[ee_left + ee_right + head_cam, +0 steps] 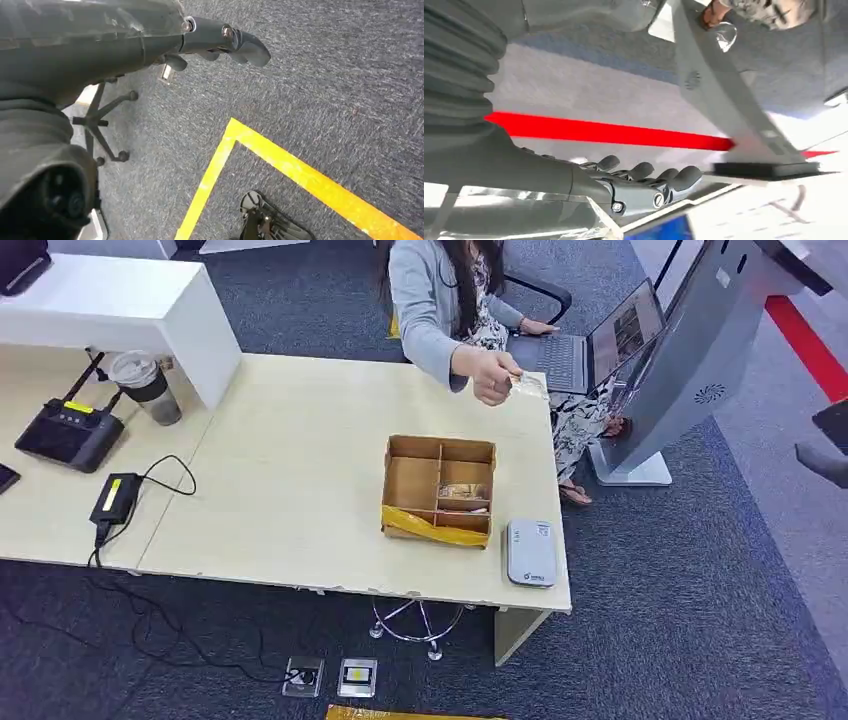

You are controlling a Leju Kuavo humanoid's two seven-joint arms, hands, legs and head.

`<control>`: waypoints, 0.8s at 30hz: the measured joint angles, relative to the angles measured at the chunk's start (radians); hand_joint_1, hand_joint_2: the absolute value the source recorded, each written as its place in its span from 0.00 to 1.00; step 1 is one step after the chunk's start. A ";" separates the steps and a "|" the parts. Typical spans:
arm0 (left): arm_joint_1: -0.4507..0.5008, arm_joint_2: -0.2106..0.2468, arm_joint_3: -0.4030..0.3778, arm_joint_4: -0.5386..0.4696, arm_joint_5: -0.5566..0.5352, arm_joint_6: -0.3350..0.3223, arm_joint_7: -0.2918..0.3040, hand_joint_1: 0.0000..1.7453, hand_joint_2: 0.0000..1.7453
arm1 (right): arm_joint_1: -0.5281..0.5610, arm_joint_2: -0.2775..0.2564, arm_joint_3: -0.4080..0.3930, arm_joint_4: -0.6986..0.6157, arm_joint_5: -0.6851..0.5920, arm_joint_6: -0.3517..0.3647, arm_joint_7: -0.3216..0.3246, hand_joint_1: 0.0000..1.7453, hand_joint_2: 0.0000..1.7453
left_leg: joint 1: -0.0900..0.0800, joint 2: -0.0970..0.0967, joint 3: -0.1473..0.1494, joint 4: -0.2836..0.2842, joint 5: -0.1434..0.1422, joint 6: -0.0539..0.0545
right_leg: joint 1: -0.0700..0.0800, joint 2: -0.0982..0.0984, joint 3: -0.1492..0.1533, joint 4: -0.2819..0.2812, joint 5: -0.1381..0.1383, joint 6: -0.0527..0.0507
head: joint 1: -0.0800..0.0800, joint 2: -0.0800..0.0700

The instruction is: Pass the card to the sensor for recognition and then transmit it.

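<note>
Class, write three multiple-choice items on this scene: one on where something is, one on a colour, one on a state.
1. Where on the table does the grey card reader lie?
A. Inside the box
B. Beside the cardboard box, near the table's corner
C. Under the cup

2. What colour is the floor stripe in the right wrist view?
A. Green
B. White
C. Red

3. What is the person's hand doing?
A. Holding a card above the table
B. Resting flat on the table
C. Typing on the laptop

Answers: 1 B, the reader lies just outside the box wall; 2 C, the stripe is plainly red; 3 A, the card sticks out of the raised hand.
</note>
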 joint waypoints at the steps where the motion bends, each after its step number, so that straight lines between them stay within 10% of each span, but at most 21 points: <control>1: 0.000 0.001 -0.003 0.000 0.000 -0.004 0.000 0.00 0.00 | -0.008 0.008 -0.002 -0.017 0.039 0.010 0.008 0.00 1.00 | 0.000 0.000 0.000 0.000 0.000 0.000 | 0.000 0.000 0.000 0.000 0.000 0.000 | 0.000 0.000; 24: -0.002 0.041 -0.088 0.000 -0.068 -0.095 -0.105 0.00 0.00 | 0.203 0.220 -0.109 -0.599 0.383 0.146 0.166 0.00 1.00 | 0.002 -0.002 0.000 0.000 0.000 0.000 | 0.002 -0.002 0.000 0.000 0.000 0.000 | 0.001 0.000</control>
